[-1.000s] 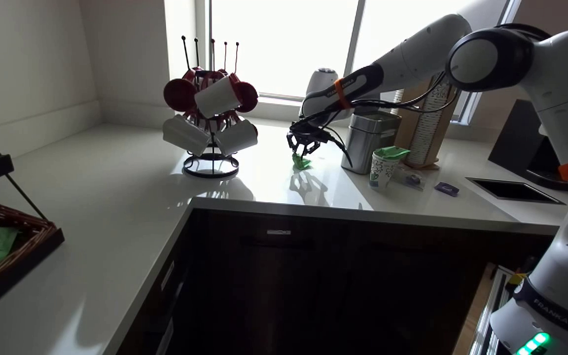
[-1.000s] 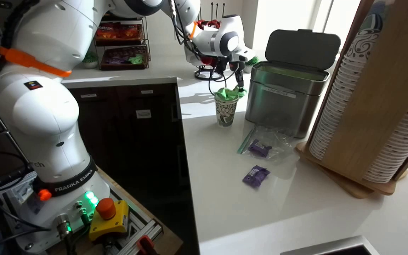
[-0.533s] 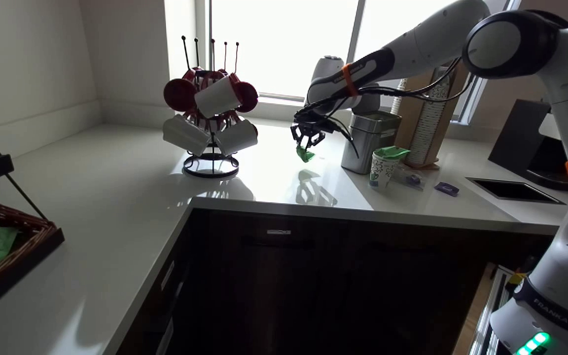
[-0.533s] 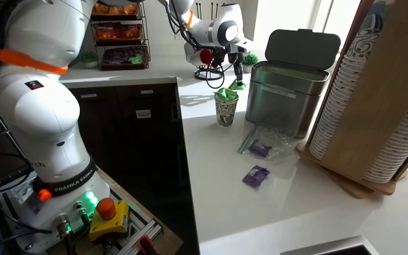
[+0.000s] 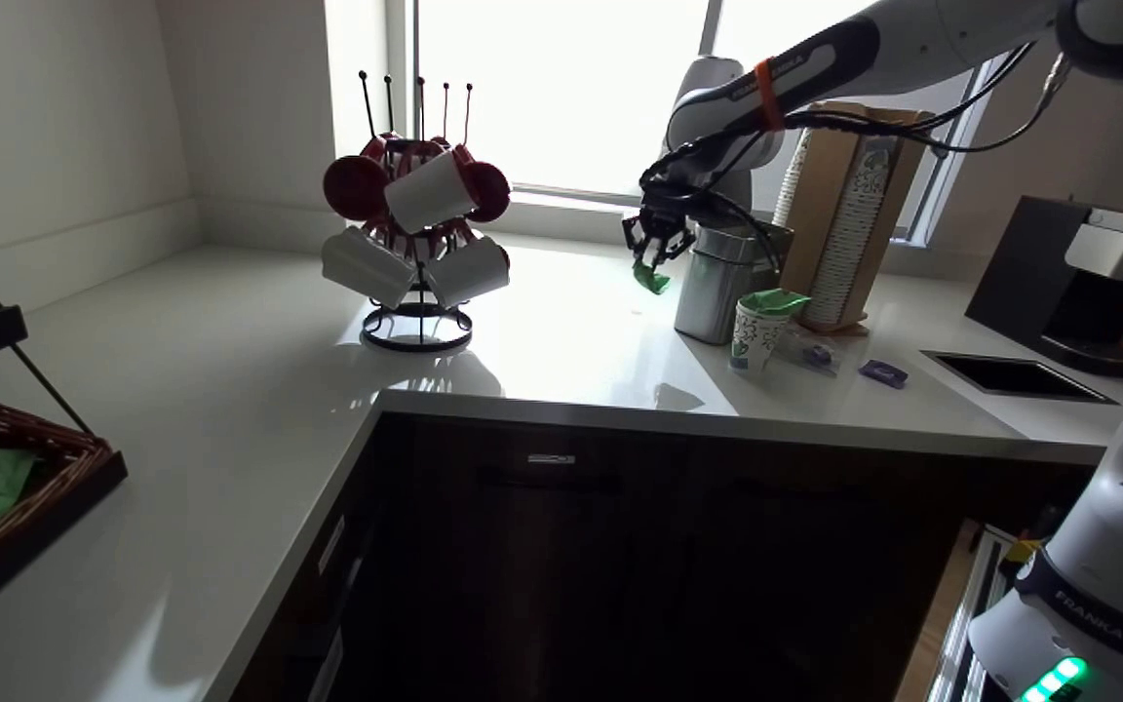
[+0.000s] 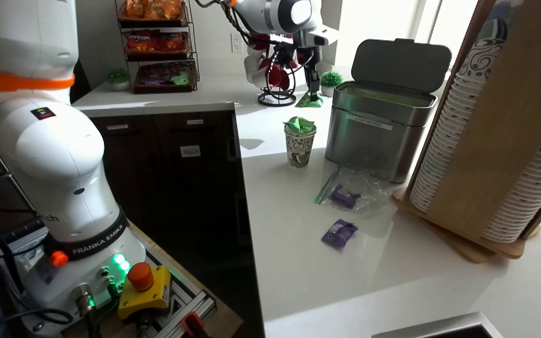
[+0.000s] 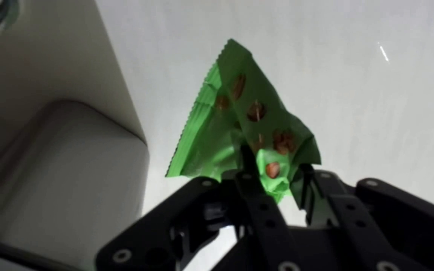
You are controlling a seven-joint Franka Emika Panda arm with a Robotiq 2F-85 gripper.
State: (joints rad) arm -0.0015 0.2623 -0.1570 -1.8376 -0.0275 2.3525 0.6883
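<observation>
While the black two-finger gripper (image 7: 277, 169) pinches a crinkled green plastic-film packet (image 7: 247, 116), the packet hangs directly below the tool, long axis unclear, off the glossy white countertop (image 6: 289, 263); boxy silver metal bin (image 6: 374, 143) is near, to the tool's side, not underneath.
</observation>
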